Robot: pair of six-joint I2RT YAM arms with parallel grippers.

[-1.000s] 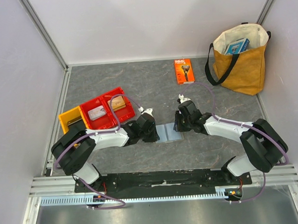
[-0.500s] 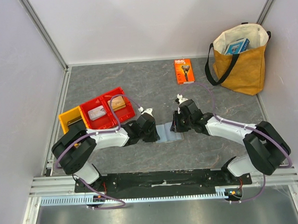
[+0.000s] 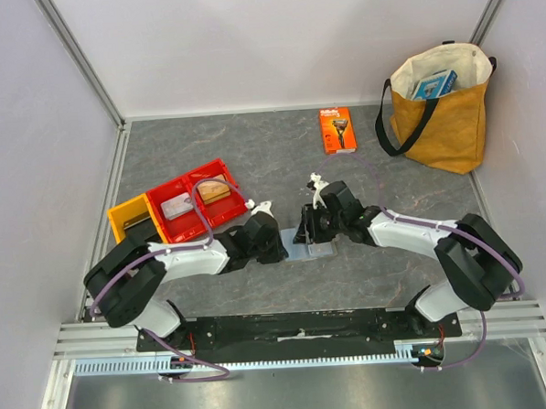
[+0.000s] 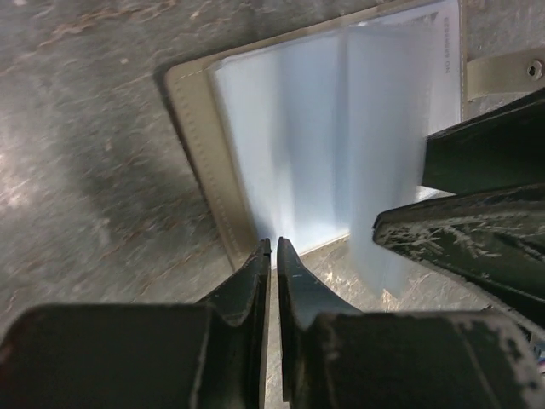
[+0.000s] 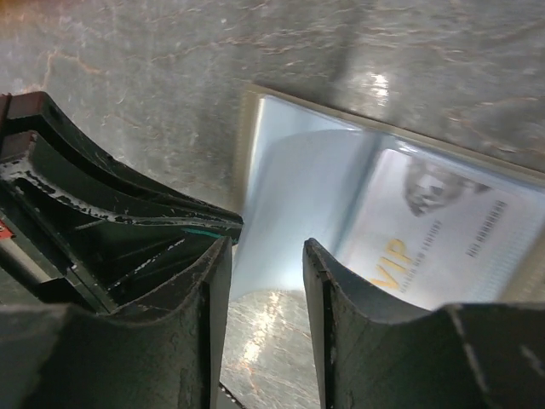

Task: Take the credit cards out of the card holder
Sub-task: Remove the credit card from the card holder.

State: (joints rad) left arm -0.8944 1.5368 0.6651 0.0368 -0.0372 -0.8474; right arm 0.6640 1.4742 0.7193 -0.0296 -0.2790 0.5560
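Top: card holder (image 3: pixel 319 249) open flat on table (image 3: pixel 252 151), near centre. left gripper (image 3: pixel 279 248) at its 9 o'clock, right gripper (image 3: pixel 303 230) at its 12 o'clock. Red bins (image 3: pixel 200 201) at 10, razor package (image 3: pixel 337 130) at 12, bag (image 3: pixel 438 113) at 2.
Left wrist: left jaws together, tips on holder's 6 o'clock rim; whether pinching it, cannot tell.
Right wrist: right jaws apart, clear sleeve (image 5: pixel 281 196) in the gap. Card (image 5: pixel 434 230) lettered VIP inside holder, 3 o'clock of fingers.
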